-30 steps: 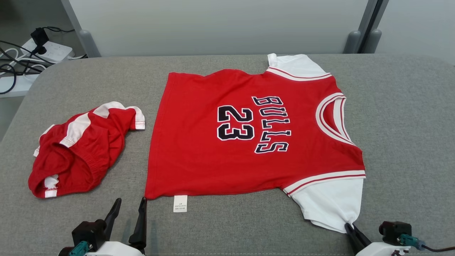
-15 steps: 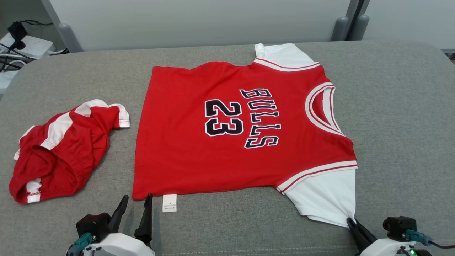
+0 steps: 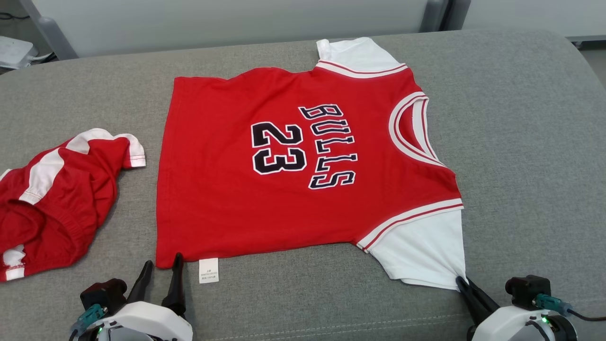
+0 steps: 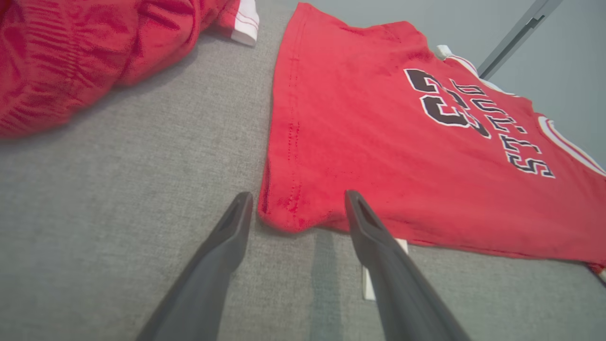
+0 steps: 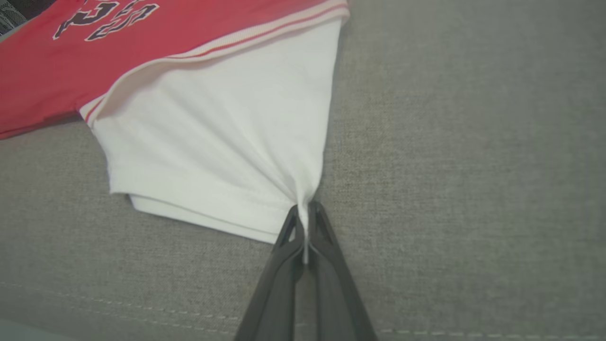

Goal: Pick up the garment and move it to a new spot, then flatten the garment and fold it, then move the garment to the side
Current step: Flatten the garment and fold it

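In R jaws: jersey sleeve (image 5: pixel 222 142), prob.

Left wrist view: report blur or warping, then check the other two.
Left wrist view: jersey sharp near the open jaws, lettering skewed by the wide angle, shorts soft. Right wrist view: pinched white sleeve crisp, evenly lit. Head view: flat light, no glare.

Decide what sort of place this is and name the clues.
Probably an indoor robot test room, not a home: a grey padded work surface holds a red jersey and red shorts, with pale partition panels on metal legs behind.
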Available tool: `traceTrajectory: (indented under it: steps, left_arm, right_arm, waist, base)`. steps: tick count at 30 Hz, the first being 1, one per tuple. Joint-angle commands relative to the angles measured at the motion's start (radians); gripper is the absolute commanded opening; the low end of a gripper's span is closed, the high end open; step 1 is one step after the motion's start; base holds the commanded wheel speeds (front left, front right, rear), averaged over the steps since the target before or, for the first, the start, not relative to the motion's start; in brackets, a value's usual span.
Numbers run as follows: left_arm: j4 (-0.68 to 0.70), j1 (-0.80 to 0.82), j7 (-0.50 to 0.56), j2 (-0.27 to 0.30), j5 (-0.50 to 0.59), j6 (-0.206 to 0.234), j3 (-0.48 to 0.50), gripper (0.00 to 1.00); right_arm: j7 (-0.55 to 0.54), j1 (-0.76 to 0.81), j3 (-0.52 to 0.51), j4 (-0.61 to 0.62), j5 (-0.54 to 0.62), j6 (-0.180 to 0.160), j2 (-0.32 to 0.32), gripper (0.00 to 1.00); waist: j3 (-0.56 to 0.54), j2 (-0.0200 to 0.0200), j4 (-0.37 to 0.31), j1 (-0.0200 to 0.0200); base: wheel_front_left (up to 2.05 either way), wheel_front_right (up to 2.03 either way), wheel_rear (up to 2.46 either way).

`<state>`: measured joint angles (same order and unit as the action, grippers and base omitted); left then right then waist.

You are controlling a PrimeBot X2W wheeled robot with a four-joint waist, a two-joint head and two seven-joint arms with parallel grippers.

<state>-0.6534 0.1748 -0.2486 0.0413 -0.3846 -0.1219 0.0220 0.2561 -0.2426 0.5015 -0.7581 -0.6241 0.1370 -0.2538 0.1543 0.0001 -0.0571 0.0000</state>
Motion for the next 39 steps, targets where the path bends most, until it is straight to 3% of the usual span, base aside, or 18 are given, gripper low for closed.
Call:
traceTrajectory:
  steps: [1, 7, 8, 9, 10, 11, 22, 39]
  left_arm:
    - [-0.006, 0.043, -0.013, 0.009, -0.024, 0.003, 0.042, 1.0]
    - [-0.04, 0.067, -0.013, 0.009, -0.044, 0.0, 0.061, 1.0]
    - [-0.047, 0.073, -0.013, 0.009, -0.051, -0.001, 0.064, 0.85]
    - [-0.056, 0.078, -0.013, 0.009, -0.064, -0.002, 0.066, 0.49]
    - [-0.063, 0.084, -0.013, 0.009, -0.064, -0.003, 0.063, 0.38]
    - [-0.069, 0.089, -0.013, 0.009, -0.067, -0.004, 0.061, 0.0]
    - [-0.099, 0.077, -0.013, 0.009, -0.074, -0.008, 0.065, 0.0]
    - [-0.122, -0.026, -0.013, 0.01, -0.013, -0.009, 0.103, 0.0]
  right_arm:
    - [0.003, -0.01, 0.012, -0.001, 0.006, -0.006, -0.035, 0.0]
    - [0.004, -0.025, 0.008, 0.023, 0.019, -0.006, -0.033, 0.0]
    - [0.004, -0.028, 0.005, 0.028, 0.022, -0.006, -0.033, 0.0]
    - [0.004, -0.029, 0.004, 0.032, 0.025, -0.006, -0.033, 0.0]
    - [0.004, -0.03, 0.002, 0.035, 0.026, -0.006, -0.033, 0.0]
    - [0.005, -0.031, 0.001, 0.038, 0.028, -0.006, -0.033, 0.0]
    - [-0.001, -0.011, 0.016, 0.062, 0.025, -0.006, -0.037, 0.0]
    - [-0.073, 0.111, 0.1, 0.186, -0.051, -0.006, -0.103, 0.0]
  waist:
    - [0.008, -0.0001, -0.007, 0.0]
    - [0.025, -0.0001, -0.02, 0.0]
    - [0.029, -0.0001, -0.022, 0.0]
    - [0.031, -0.0001, -0.023, 0.0]
    - [0.034, -0.0001, -0.024, 0.0]
    - [0.037, -0.0001, -0.024, 0.0]
    - [-0.009, -0.0001, -0.02, 0.0]
    - [-0.12, -0.0001, -0.04, 0.0]
  base:
    - [0.0, 0.0, 0.0]
    - [0.0, 0.0, 0.0]
    - [0.0, 0.0, 0.0]
    - [0.0, 0.0, 0.0]
    - [0.0, 0.0, 0.0]
    - [0.0, 0.0, 0.0]
    - [0.0, 0.0, 0.0]
    - [0.0, 0.0, 0.0]
